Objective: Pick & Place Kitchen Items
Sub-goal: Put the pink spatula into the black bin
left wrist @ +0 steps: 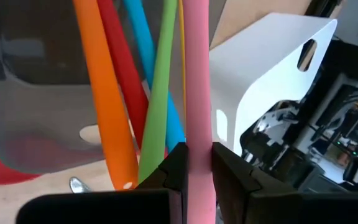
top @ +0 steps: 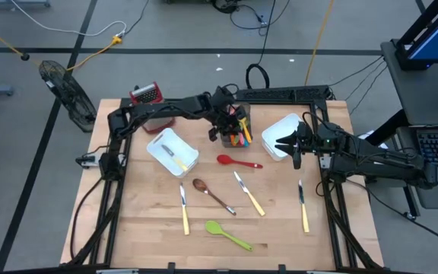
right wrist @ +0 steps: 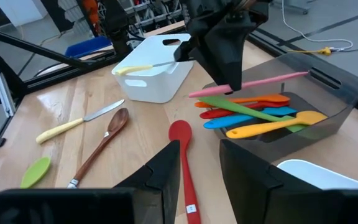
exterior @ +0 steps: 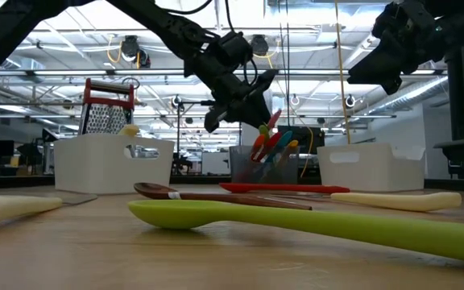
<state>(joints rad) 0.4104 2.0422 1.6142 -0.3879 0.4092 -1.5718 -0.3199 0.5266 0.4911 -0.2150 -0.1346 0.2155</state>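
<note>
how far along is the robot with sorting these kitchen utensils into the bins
Partly done. The dark grey bin already holds orange, red, blue, green and yellow plastic utensils, and one yellow-handled knife lies in the left white bin. In hand: the left end effector is shut on a pink utensil at the grey bin. Left on the table: red spoon, brown spoon, green spoon and three knives. The right end effector hangs open over the table.

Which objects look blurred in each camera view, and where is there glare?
Low view: the lime green plastic spoon nearest the lens is soft, ceiling lights glare behind. Left wrist view: the pink plastic utensil handle, pinched in the left end effector, is blurred. High view: evenly lit, no glare.
</note>
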